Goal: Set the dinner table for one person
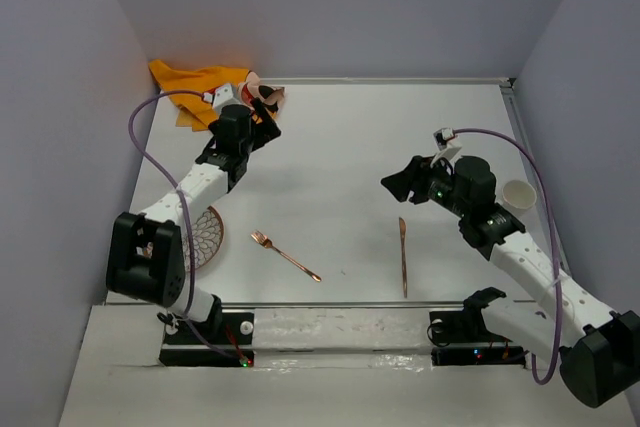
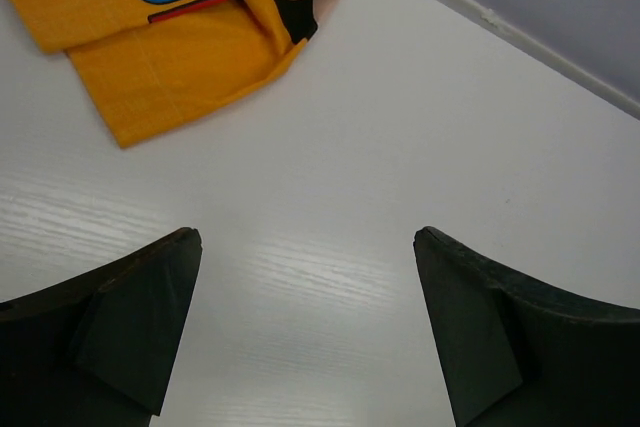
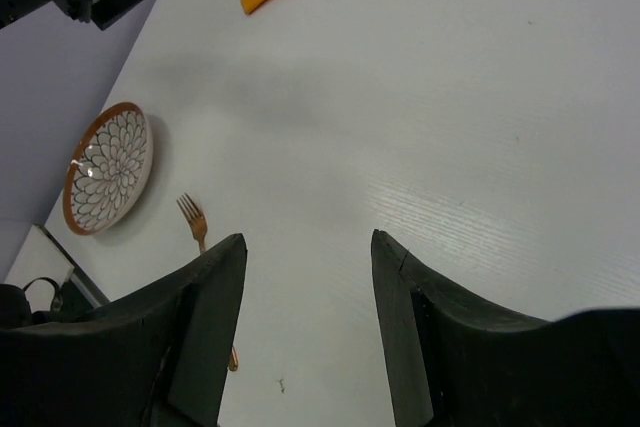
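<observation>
- The dinner table lies white and flat under both pairs of jaws.
- The left jaws stand wide apart and empty over bare table.
- An orange printed placemat lies crumpled just ahead of them, to their left.
- The right jaws are also apart and grip nothing.
- A copper fork lies beside their left finger, with a flower-patterned plate farther out.
- A copper knife lies near them, toward the arm bases.
- A white cup stands behind them.
</observation>
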Action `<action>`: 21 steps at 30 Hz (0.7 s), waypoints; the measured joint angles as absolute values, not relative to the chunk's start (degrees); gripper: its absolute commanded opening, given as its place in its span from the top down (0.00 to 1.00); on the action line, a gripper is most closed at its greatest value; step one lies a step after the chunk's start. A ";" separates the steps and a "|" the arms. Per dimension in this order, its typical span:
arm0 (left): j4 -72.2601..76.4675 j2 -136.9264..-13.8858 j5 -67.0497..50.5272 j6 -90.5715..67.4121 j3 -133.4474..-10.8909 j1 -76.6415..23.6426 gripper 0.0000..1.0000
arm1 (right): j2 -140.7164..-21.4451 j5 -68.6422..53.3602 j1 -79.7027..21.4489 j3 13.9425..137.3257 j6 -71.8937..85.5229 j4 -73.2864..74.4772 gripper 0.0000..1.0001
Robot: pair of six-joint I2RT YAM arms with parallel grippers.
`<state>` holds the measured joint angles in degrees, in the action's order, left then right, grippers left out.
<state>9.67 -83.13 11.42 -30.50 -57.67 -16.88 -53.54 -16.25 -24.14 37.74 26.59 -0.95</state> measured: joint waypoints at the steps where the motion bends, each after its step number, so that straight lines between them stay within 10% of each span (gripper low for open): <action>1: 9.58 -84.62 11.57 -31.42 -57.67 -16.75 0.01 | -53.10 -16.25 -24.14 37.56 26.55 -0.84 0.43; 7: 11.97 -91.20 13.76 -40.01 -57.56 -15.31 0.20 | -52.03 -16.25 -24.14 37.32 26.50 -0.91 0.43; 21: 10.96 -108.31 20.38 -52.18 -62.67 -8.47 0.26 | -53.80 -16.82 -24.14 37.32 26.11 -0.89 0.42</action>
